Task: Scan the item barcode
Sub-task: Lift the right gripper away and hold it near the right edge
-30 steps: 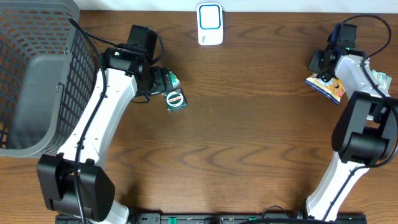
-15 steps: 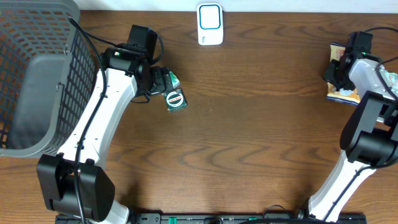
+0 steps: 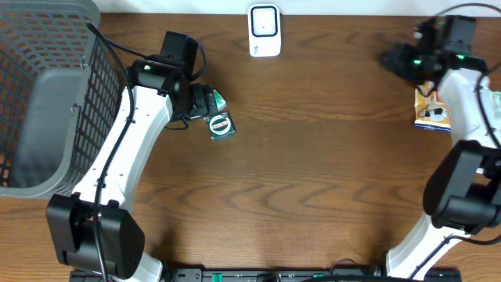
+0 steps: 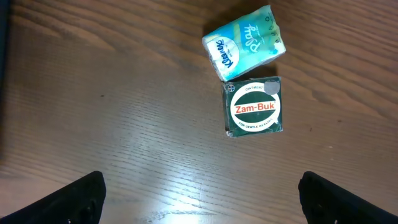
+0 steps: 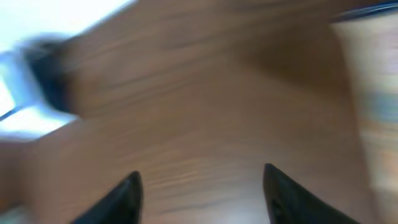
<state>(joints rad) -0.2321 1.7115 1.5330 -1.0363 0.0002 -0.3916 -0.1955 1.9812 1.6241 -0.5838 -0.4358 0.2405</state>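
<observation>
Overhead, the right gripper [image 3: 398,59] had swung off toward 2 o'clock, a blur. The snack packet [image 3: 433,117] it was pinching a second before lay flat at the 3 o'clock edge of the table [image 3: 313,180], apart from it. The scanner [image 3: 264,30] sat at 12, the basket [image 3: 47,47] at 9. I read that as this item released, its scan done or abandoned.

Left wrist: the left gripper [image 4: 202,202] was spread wide and empty. The Zam-Buk box [image 4: 255,107] and tissue pack [image 4: 245,42] touched each other at 1 o'clock on bare brown wood.

Right wrist: everything was smeared, with the fingers parted and nothing between them. Little of the room showed.
</observation>
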